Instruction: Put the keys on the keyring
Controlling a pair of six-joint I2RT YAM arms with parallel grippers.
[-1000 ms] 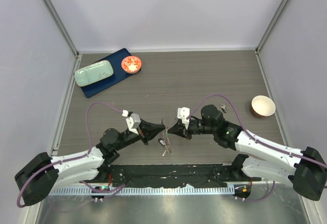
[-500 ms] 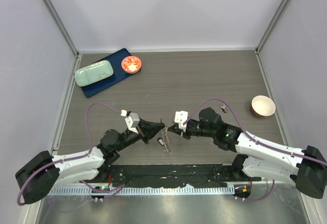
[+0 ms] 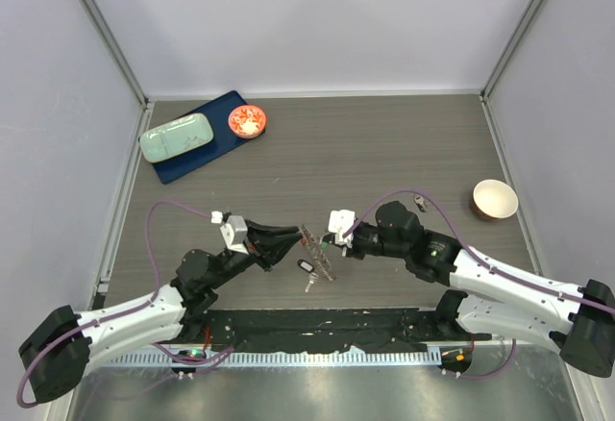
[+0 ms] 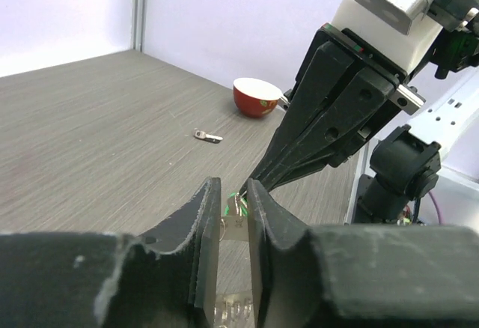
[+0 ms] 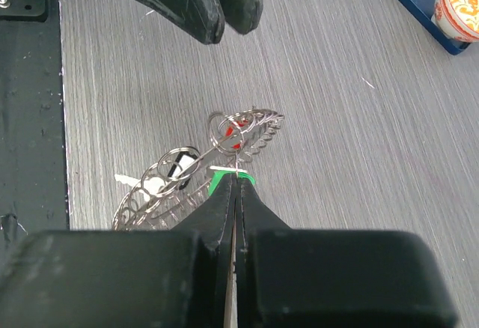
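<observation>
The keyring (image 5: pixel 168 197), a grey ring of coiled silvery wire, stands edge-on between the two grippers in the top view (image 3: pixel 323 254). My right gripper (image 5: pixel 234 175) is shut on the bright green tag (image 5: pixel 218 184) of a key hanging at the ring; the red tag (image 5: pixel 236 129) shows just beyond it. The right gripper also shows from above (image 3: pixel 327 244). My left gripper (image 4: pixel 233 187) is narrowly open and empty, its tips (image 3: pixel 304 235) just left of the ring. The ring's metal shows through its gap. A black-tagged key (image 3: pixel 307 268) lies beside the ring.
A loose key (image 3: pixel 420 202) lies on the table near a red bowl (image 3: pixel 494 199) at the right. A blue tray (image 3: pixel 213 145) at the back left holds a mint case (image 3: pixel 177 136) and a small patterned bowl (image 3: pixel 248 120).
My left arm has pulled back to the left and its fingers have come off the keyring. The right gripper has kept its hold on the green tag, and the ring has shifted slightly right.
</observation>
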